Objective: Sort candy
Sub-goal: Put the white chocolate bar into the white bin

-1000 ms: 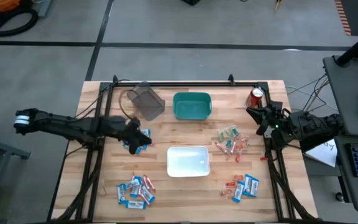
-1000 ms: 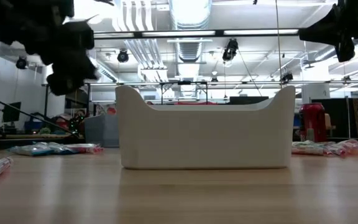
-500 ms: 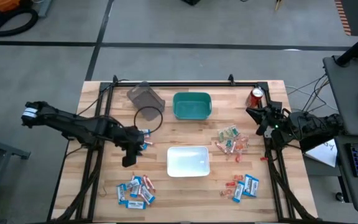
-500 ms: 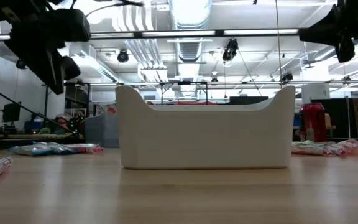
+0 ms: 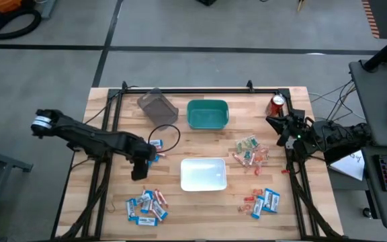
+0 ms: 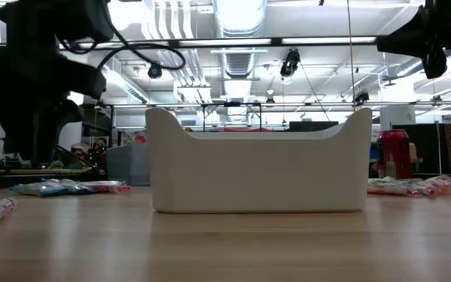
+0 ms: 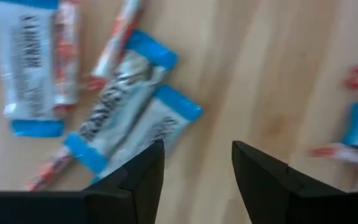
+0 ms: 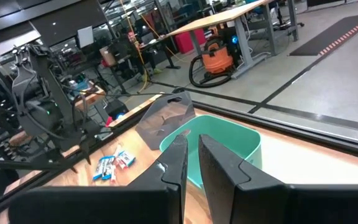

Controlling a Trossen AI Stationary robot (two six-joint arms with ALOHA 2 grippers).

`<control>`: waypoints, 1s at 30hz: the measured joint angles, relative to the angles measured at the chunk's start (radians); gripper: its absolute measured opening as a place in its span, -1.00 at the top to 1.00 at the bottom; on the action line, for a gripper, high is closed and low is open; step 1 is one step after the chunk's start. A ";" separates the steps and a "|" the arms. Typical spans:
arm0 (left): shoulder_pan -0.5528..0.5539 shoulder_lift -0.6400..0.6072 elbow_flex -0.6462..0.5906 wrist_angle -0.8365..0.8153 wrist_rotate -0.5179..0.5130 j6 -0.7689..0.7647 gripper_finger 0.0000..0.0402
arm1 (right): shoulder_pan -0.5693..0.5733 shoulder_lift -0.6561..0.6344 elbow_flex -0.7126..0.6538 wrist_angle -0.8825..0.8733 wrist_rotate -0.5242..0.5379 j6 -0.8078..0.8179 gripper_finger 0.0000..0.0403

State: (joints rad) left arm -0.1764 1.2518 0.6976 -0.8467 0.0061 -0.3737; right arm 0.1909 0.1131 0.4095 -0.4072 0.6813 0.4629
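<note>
Left claw (image 7: 194, 168) over blue-and-white packets (image 7: 129, 115)

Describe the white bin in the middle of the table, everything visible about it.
The white bin is a rectangular open-topped tub, plastic-looking, with rounded corners. It stands upright at the table's centre, in front of the green bin. From the low view its rim dips along the long side and rises at both ends. It looks empty; no claw or candy touches it.
</note>
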 joint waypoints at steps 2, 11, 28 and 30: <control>0.000 0.016 0.000 -0.008 -0.040 0.018 0.15 | 0.000 0.000 0.000 0.000 0.000 0.000 0.83; 0.000 0.102 -0.001 -0.013 -0.077 0.074 0.16 | 0.000 0.000 0.000 0.000 -0.004 0.011 0.83; 0.000 0.245 -0.009 -0.002 -0.128 0.081 0.19 | 0.000 0.000 0.000 -0.001 -0.008 0.035 0.83; 0.000 0.247 -0.009 -0.002 -0.126 0.081 0.24 | 0.000 0.000 0.000 -0.001 -0.009 0.038 0.83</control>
State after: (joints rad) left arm -0.1764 1.4990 0.6884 -0.8490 -0.1195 -0.2924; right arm 0.1910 0.1131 0.4095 -0.4084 0.6720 0.5007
